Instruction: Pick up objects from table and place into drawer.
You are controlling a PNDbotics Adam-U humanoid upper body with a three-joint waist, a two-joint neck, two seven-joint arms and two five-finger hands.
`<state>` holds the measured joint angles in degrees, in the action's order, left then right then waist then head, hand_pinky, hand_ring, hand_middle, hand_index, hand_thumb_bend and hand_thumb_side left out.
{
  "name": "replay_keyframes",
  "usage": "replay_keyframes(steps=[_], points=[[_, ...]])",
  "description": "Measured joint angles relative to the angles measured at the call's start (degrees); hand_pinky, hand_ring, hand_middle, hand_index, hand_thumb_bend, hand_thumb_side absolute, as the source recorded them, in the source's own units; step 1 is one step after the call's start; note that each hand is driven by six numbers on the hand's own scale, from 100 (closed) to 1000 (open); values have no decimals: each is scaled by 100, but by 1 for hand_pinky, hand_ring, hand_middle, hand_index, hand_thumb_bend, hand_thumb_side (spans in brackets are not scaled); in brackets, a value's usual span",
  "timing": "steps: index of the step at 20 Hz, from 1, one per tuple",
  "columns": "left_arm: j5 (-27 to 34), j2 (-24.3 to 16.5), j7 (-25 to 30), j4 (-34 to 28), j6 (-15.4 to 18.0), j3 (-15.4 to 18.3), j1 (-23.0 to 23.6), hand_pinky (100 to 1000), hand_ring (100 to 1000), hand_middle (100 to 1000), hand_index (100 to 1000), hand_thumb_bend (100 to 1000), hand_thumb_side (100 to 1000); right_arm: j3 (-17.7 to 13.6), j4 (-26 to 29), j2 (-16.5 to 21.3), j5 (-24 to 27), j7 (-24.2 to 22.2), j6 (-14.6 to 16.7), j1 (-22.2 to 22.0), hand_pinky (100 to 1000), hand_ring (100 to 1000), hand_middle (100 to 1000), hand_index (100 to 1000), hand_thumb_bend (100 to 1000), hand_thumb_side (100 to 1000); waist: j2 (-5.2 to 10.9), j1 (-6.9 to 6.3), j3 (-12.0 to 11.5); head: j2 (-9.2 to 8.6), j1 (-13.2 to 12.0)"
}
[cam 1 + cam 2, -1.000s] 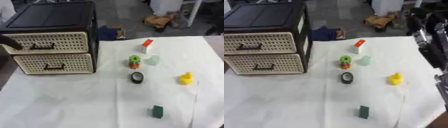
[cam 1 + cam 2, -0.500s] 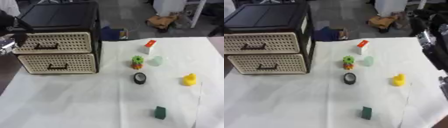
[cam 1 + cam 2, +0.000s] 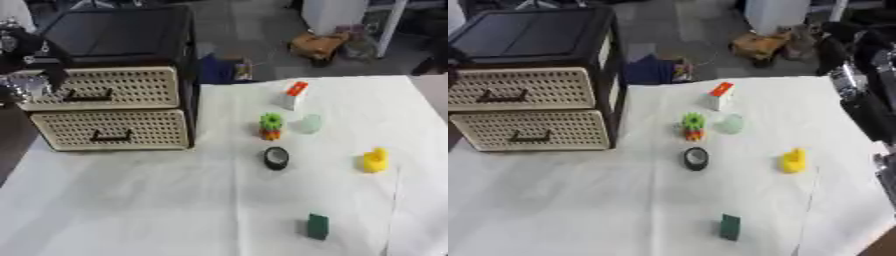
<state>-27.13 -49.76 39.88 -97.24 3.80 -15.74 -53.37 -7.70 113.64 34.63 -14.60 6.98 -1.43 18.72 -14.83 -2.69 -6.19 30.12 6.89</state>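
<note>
A black drawer unit (image 3: 122,35) stands at the table's back left, with both cream perforated drawers pushed in. My left hand (image 3: 28,67) hovers at the left end of the upper drawer (image 3: 114,87), beside its black handle (image 3: 87,94). On the white cloth lie a white box with a red top (image 3: 293,95), a green gear toy (image 3: 271,124), a pale cup-like piece (image 3: 308,123), a black ring (image 3: 276,158), a yellow toy (image 3: 375,160) and a green block (image 3: 318,226). My right arm (image 3: 859,85) shows along the right edge.
The white cloth (image 3: 131,200) covers the table, with bare room at the front left. Behind the table are a blue object (image 3: 219,70) and a brown bundle (image 3: 319,46) on the floor. The cloth's right edge falls off near the yellow toy.
My left hand has moved slightly right, toward the upper drawer's handle. The picture has shifted a little. The small objects have not moved.
</note>
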Motion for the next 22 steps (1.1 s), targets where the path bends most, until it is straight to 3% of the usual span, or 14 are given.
replay_keyframes(steps=[1,2,3,11,17,22], points=[[-12,12,89,40,16,0,-24,100,100,100,840,583,1000,0,0,0,0,-1,0,3,650,523,658,851,446,1000,-1,-1,5,-1,-1],[-17,28,175,80,35,0,-45,100,100,100,840,596,1000,0,0,0,0,-2,0,9,650,523,657,851,442,1000,-2,-2,9,-1,-2],[-18,46,262,117,59,0,-76,100,100,100,836,665,1000,0,0,0,0,-2,-1,14,650,523,657,851,446,1000,-4,-2,13,-1,-4],[95,144,862,442,240,74,-329,100,100,100,862,835,1000,0,0,0,0,-14,-16,17,650,522,650,849,446,1000,-17,-24,39,-1,-23],[79,206,1165,743,494,65,-365,100,100,100,889,771,1000,1,0,0,0,-16,-29,20,650,522,646,849,446,1000,-42,-34,87,-2,-31],[-26,300,1197,1033,612,33,-370,100,100,100,934,790,1000,1,0,-1,0,-15,-33,28,650,522,645,848,445,1000,-78,-40,120,-3,-57]])
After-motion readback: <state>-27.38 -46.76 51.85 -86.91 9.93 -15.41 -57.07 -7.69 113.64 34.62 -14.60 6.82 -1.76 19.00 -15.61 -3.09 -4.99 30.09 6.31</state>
